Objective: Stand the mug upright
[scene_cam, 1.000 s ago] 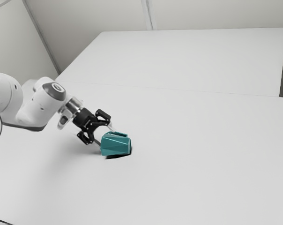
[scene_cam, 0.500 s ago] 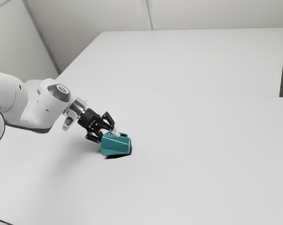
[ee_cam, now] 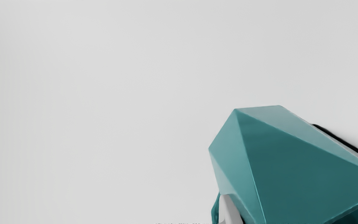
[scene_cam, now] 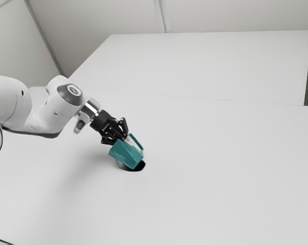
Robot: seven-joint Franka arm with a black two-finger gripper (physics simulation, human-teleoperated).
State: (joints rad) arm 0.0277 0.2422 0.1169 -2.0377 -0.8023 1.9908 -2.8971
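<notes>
Mug lifted from its side to a slant

The mug (scene_cam: 126,153) lay on its side on the table (scene_cam: 220,168) 0.5 s ago; now it slants, its mouth end raised toward the gripper (scene_cam: 124,141) and its base end low, toward the exterior view's right. The handle (scene_cam: 136,142) has swung up with it and stands out on the upper side. Whether the base touches the table I cannot tell; the dark shadow (scene_cam: 139,166) lies right beneath it.

The gripper has drawn in from the wider spread of 1.0 s ago and is pinching the mug's wall at the mouth end: 1 pale fingertip (ee_cam: 228,210) sits against the outside, between body and handle, while the other goes in toward the mouth, its tip hidden by the mug. The arm (scene_cam: 57,109) has moved a little toward the exterior view's right, its hand close above the mug.
</notes>
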